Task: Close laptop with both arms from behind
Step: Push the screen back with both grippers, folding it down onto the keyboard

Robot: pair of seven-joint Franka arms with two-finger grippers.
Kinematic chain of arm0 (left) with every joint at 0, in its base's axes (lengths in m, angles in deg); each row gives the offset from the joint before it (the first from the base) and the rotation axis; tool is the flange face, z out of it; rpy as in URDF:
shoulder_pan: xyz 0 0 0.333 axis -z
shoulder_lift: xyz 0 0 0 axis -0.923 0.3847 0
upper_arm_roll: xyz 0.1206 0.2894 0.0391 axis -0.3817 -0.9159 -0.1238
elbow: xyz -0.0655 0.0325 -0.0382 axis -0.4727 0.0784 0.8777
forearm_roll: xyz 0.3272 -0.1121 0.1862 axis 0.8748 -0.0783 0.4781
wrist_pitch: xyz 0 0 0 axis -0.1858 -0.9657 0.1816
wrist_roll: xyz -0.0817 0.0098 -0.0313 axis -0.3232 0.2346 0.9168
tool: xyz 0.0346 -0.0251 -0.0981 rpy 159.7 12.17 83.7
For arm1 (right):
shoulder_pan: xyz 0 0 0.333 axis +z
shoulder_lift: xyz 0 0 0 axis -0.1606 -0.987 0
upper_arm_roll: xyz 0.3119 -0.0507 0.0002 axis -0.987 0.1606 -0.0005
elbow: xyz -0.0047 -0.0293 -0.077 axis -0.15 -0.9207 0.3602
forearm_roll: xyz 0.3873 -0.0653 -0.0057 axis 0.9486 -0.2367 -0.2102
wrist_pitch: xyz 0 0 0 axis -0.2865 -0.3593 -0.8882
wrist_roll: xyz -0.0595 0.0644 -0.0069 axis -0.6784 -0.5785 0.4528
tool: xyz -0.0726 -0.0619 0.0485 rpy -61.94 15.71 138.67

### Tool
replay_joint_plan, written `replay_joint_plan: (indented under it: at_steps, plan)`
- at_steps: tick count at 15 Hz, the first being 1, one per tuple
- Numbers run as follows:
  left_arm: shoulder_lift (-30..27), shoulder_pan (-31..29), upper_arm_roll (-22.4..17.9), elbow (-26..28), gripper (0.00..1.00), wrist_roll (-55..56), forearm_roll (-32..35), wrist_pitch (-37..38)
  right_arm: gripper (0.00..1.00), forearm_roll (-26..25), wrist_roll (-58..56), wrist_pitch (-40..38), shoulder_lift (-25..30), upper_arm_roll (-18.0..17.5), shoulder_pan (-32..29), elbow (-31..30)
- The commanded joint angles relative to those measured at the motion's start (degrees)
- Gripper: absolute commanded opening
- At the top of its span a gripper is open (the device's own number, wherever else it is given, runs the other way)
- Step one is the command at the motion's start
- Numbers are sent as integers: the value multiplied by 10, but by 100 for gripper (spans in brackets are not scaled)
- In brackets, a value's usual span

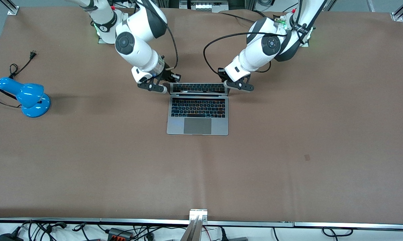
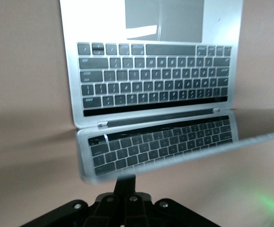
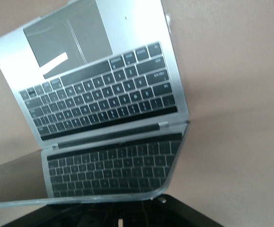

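Observation:
The grey laptop (image 1: 197, 117) lies open in the middle of the table, with black keys and a trackpad. Its lid (image 1: 198, 88) leans over toward the keyboard, and the dark screen mirrors the keys. My left gripper (image 1: 229, 87) is at the lid's top corner toward the left arm's end, on the arm-base side. Its fingers (image 2: 126, 180) are shut together against the lid's edge. My right gripper (image 1: 166, 87) is at the other top corner, also on the arm-base side, and the lid edge hides its tip (image 3: 127, 213). Both wrist views show the keyboard (image 2: 151, 80) (image 3: 104, 94).
A blue desk lamp (image 1: 27, 97) with a black cord and plug (image 1: 32, 53) lies toward the right arm's end of the table. A metal rail (image 1: 198, 216) runs along the table edge nearest the front camera.

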Motion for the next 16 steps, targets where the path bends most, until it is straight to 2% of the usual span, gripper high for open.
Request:
replay_joint_plan:
  at_steps: [1, 7, 10, 16]
  plan:
    - [29, -1, -1, -25, 1, -5, -4, -20, 0, -9, -10, 2, -36, -1, -10, 40]
    - [113, -8, -6, -69, 1, -41, -2, -103, 0, -32, -11, 3, -101, 0, -21, 96]
    - [150, -7, -22, -90, 1, -77, -1, -140, 0, -43, -14, 3, -132, 0, -24, 122]
    - [242, 1, -45, -156, 0, -89, 11, -177, 0, -65, -25, 5, -210, 1, -32, 171]
